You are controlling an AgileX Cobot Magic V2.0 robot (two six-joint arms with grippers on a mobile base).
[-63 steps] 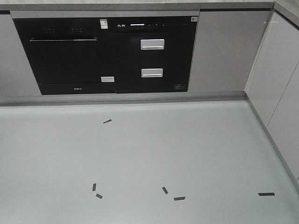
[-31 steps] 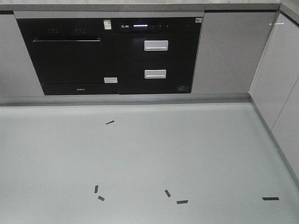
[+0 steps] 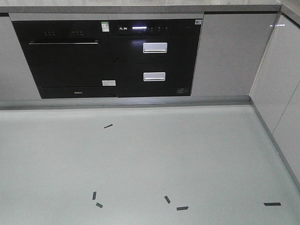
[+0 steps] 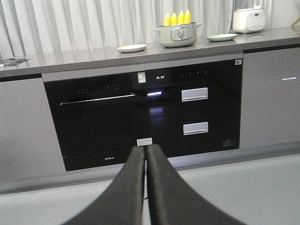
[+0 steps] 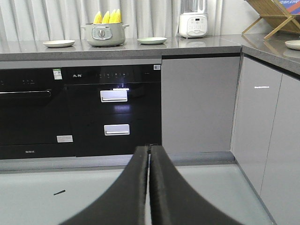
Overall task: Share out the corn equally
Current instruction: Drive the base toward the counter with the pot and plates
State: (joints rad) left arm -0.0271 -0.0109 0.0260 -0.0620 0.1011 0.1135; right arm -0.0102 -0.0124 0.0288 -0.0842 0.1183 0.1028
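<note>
— Corn [image 4: 177,18]?
— Four yellow cobs, upright, tips up, packed side by side in the pale pot [image 4: 178,36]. On the grey countertop [image 4: 70,57], about midway along its long run, set back from the front edge.
— Beside the pot?
— White plate [image 4: 131,48] on one side, green plate [image 4: 221,37] on the other, each apart from it. White blender [image 4: 249,16] farther along, toward the corner.
— Left gripper [image 4: 146,151]?
— Clenched. Black fingers [image 4: 133,187] pressed together, nothing between them. Held low, well apart from the countertop, facing the black oven [image 4: 98,122].
— Right gripper [image 5: 149,150]?
— Likewise squeezed closed and empty-handed, pointing at the drawer unit [image 5: 115,112] below the pot.
— From the front-facing view?
— Cabinet fronts and pale floor [image 3: 187,159], dotted with short black tape marks [image 3: 108,126].
</note>
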